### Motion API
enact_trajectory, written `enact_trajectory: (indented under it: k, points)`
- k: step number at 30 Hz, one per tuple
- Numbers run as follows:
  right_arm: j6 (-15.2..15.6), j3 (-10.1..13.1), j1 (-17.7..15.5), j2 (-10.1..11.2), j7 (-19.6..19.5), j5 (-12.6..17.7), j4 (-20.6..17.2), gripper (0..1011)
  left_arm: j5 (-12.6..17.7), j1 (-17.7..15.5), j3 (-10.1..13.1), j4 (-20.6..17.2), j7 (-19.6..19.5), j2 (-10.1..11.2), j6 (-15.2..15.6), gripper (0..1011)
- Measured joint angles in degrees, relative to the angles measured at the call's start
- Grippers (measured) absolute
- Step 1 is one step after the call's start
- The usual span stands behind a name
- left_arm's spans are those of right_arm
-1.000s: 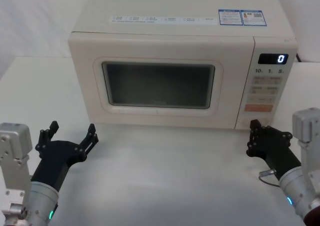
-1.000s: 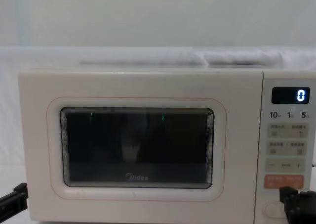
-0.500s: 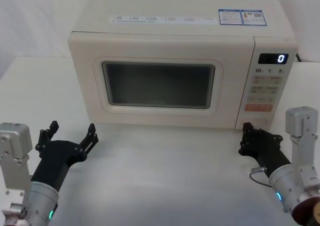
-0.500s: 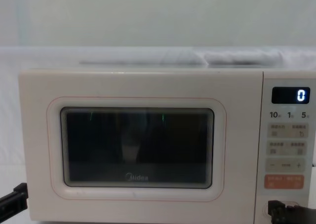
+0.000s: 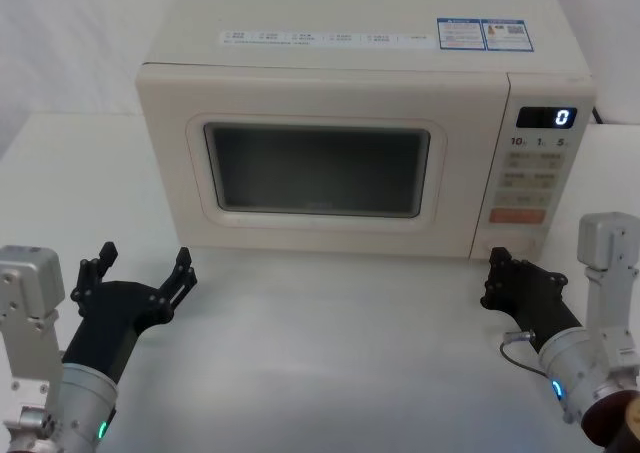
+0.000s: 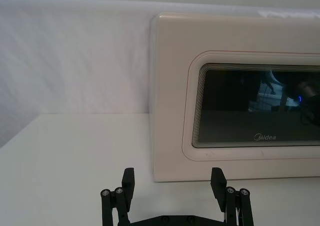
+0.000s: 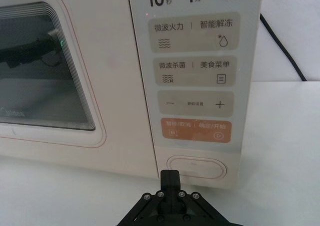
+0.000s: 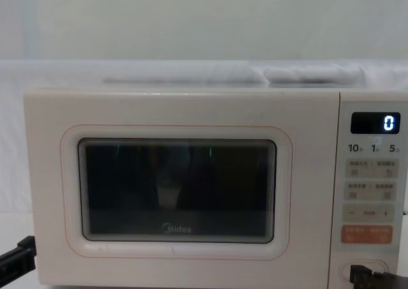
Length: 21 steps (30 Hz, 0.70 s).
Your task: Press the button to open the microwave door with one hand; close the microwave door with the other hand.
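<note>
Right gripper, jaws together, sits just before the button, slightly toward the door side; the button's long axis runs horizontally. Left gripper, jaws apart, waits near the tabletop's front-left corner, facing the closed microwave door.

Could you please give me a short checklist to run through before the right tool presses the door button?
1. Door shut, flush with the panel: ok.
2. Right tool shut to a single tip: ok.
3. Tip lined up with the button: not ok, it sits toward the button's door-side end.
4. Tip touching the button: cannot tell.
5. Left tool open, low on the table in front of the door's left end, where the door may swing: not ok.
</note>
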Motion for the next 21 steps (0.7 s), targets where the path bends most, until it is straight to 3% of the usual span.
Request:
enact_trajectory:
  k: [21]
  points:
    - [-1.73, -0.11, 1.87, -0.64, -1.26, -1.76, 3.29, 0, 0.0, 0.0, 0.0, 0.0, 0.0, 0.0, 0.0, 1001]
